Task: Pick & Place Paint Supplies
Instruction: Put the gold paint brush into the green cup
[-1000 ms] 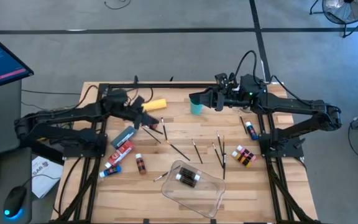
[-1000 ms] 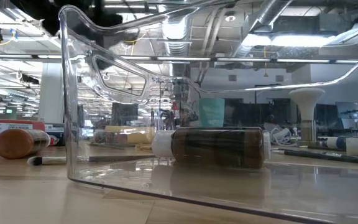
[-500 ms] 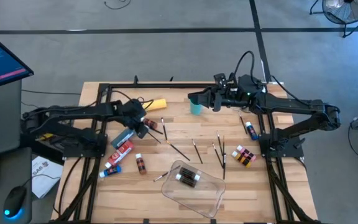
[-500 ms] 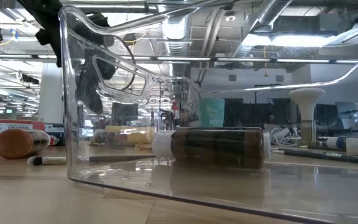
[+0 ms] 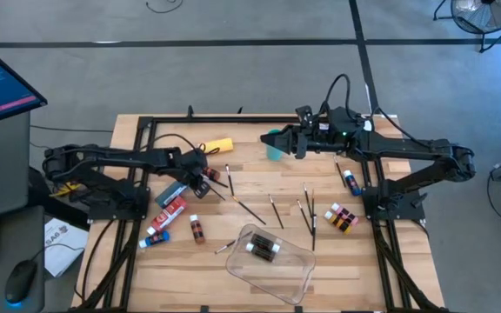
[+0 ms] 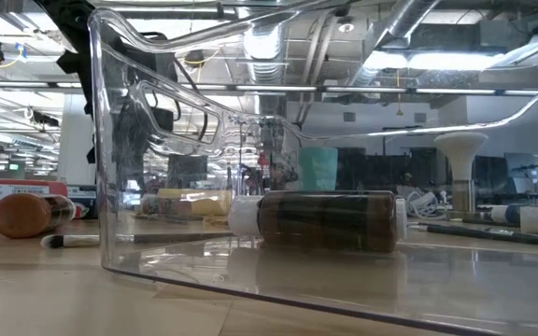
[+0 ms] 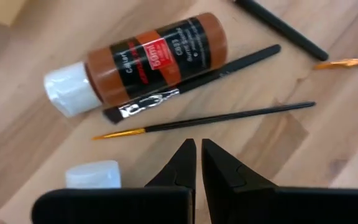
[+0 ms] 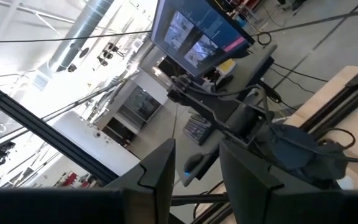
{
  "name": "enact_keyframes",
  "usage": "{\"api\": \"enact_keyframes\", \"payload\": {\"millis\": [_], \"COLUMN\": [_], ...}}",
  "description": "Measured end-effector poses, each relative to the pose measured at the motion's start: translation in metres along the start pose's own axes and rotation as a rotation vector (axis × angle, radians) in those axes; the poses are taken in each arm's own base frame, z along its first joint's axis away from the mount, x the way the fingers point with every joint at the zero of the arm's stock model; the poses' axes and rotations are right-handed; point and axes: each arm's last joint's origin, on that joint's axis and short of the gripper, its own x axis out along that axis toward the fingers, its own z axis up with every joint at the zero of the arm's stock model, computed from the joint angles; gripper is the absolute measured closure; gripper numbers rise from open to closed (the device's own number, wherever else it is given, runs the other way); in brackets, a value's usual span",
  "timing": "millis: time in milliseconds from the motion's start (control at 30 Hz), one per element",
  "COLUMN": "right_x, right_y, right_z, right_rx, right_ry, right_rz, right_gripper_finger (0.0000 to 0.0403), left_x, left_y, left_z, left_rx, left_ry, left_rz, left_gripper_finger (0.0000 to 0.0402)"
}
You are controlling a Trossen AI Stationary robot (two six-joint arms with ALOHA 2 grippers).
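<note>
right now my left gripper [image 7: 197, 146] hangs with its fingers pressed together, holding nothing, just above a thin paint brush [image 7: 207, 119] lying on the surface [image 5: 233, 252] beside a brown paint bottle [image 7: 145, 59]. my right gripper [image 5: 277, 139] sits partly spread high above the table, well above the teal cup [image 5: 274, 149]; it does not grip the cup.

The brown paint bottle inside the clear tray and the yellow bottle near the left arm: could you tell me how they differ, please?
The brown paint bottle lies inside the clear tray; the yellow bottle lies on the bare table, toward the far side. The brown paint bottle is dark; the yellow bottle is bright and looks larger. Both lie on their sides.
</note>
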Motion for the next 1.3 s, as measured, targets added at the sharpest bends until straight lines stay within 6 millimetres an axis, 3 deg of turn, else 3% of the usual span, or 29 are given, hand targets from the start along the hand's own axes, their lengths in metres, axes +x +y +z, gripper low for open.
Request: {"api": "enact_keyframes", "payload": {"millis": [300, 567, 1033, 1300], "right_x": [0.0, 0.0, 0.0, 0.0], "right_y": [-0.0001, -0.0001, -0.0001, -0.0001], "right_z": [0.0002, 0.0002, 0.0002, 0.0002], "right_rx": [0.0, 0.058, 0.094, 0.094], "right_ry": [-0.006, -0.007, -0.007, -0.008], "right_rz": [-0.005, -0.004, -0.004, -0.005], "right_gripper_finger": [0.0283, 0.0283, 0.0283, 0.0283], "left_x": [0.0, -0.0005, -0.0025, 0.0], "left_y": [0.0013, -0.0027, -0.0017, 0.0049], "left_z": [0.0014, -0.0024, -0.0012, 0.0018], "left_rx": [-0.043, -0.268, -0.285, -0.25], "left_ry": [-0.024, 0.078, 0.082, 0.031], "left_rz": [0.031, -0.097, -0.121, -0.032], "left_gripper_finger": [0.0401, 0.0401, 0.0401, 0.0401]}}
